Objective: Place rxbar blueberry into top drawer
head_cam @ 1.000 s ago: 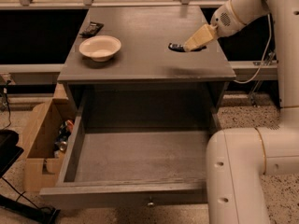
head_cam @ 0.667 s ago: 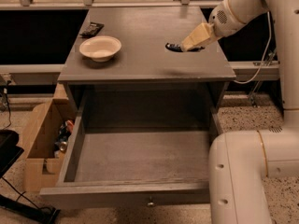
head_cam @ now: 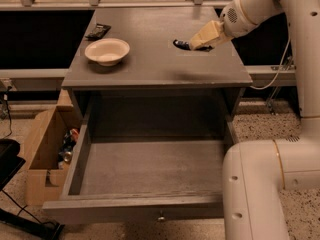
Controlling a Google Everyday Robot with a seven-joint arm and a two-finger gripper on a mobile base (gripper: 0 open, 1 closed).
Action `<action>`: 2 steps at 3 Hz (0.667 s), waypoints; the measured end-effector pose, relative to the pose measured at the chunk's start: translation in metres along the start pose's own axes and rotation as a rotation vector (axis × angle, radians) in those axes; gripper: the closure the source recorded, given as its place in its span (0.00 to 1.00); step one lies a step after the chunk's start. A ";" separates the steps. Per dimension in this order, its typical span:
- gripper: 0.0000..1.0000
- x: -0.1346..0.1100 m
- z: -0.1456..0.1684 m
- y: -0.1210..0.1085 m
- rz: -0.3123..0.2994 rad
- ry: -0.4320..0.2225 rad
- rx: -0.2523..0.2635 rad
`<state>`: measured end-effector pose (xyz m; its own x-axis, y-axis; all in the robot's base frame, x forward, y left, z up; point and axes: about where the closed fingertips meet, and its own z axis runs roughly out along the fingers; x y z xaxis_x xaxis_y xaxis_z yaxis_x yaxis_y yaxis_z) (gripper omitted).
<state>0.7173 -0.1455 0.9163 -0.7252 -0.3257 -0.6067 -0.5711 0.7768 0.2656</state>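
Note:
My gripper (head_cam: 196, 44) is over the right rear part of the grey tabletop (head_cam: 150, 69), fingers pointing left. It is shut on the rxbar blueberry (head_cam: 180, 44), whose dark end sticks out to the left of the tan fingers (head_cam: 205, 36). The bar hangs a little above the tabletop, with a soft shadow below it. The top drawer (head_cam: 135, 208) is pulled wide open under the table toward the camera. Its inside is bare and its small round knob (head_cam: 161, 217) shows on the front panel.
A cream bowl (head_cam: 107, 50) sits on the left of the tabletop, with a black-brown wrapper (head_cam: 98, 31) behind it. A cardboard box (head_cam: 42, 156) with several items stands on the floor at the left. My white arm link (head_cam: 270, 184) fills the lower right, beside the drawer.
My gripper and the bar have shifted slightly left and away from the camera over the tabletop. The drawer, bowl and wrapper have not moved.

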 end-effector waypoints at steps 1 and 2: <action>1.00 -0.001 0.003 0.000 0.027 -0.004 0.004; 1.00 0.004 0.006 0.003 0.090 0.071 0.046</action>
<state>0.7149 -0.1410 0.9101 -0.7991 -0.2891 -0.5271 -0.4851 0.8280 0.2812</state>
